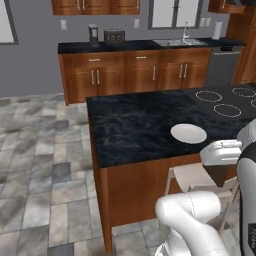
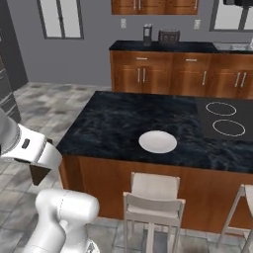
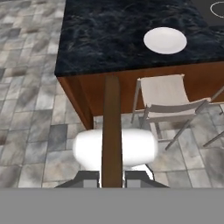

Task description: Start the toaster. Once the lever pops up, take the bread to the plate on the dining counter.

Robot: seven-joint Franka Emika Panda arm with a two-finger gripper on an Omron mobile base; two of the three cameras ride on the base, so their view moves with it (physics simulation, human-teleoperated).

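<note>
Pinching the bread point(image 3: 111, 131) edge-on, the closed gripper point(image 3: 112, 177) faces the plate point(image 3: 165, 40).

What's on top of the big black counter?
A white plate with nothing on it sits on the counter, with stove rings beside it. The bread is in the fingers.

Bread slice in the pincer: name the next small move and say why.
Probably carry it forward and up over the dining counter toward the plate. In the hand view the pincer is shut on the bread, edge-on between its tips, hanging below the counter's edge beside the stool. The plate is bare, with no bread on it yet.
</note>
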